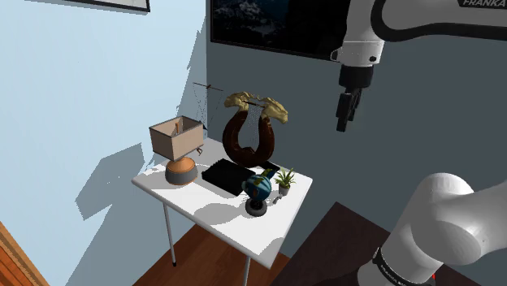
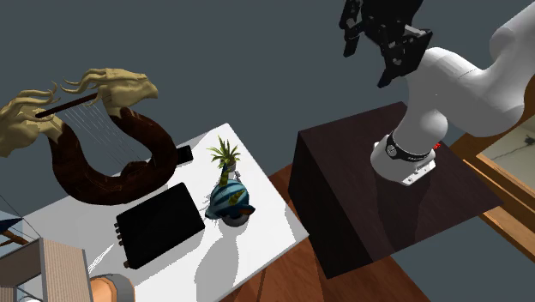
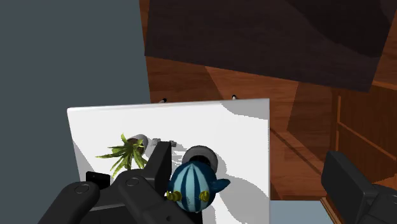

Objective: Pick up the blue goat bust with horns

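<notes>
Wide-open jaws, nothing between them, high at upper right of shoulder view, well above and apart from white desk (image 1: 203,213). Blue striped goat bust (image 1: 258,188) with yellow horns, upright on round dark base near desk's front edge, around centre of frame. Small potted plant (image 1: 284,180) just beside bust. Flat black slab (image 1: 231,175) behind bust. Further back, brown U-shaped lyre (image 1: 246,154) with golden heads. Box-shaded lamp (image 1: 177,138) on orange base at desk's left end. Dark stand (image 2: 360,197) right of desk in second exterior view. In wrist view, bust low between spread fingers (image 3: 356,191), untouched.
</notes>
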### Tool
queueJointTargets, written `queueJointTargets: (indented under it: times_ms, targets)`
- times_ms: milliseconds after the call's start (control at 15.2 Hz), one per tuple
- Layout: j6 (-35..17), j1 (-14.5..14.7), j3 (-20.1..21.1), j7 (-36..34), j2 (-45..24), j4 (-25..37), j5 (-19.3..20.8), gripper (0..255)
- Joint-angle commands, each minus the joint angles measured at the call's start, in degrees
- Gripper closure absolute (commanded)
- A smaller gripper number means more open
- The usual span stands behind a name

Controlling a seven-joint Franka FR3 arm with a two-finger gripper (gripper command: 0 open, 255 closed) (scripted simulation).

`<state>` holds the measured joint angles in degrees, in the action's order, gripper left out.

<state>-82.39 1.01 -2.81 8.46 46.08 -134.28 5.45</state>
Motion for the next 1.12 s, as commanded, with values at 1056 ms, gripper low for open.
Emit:
queueJointTargets:
  times_ms: [1056]
  targets:
    - [-21.73,-0.77,3.02,-9.99,-33.17,4.18,1.65,0]
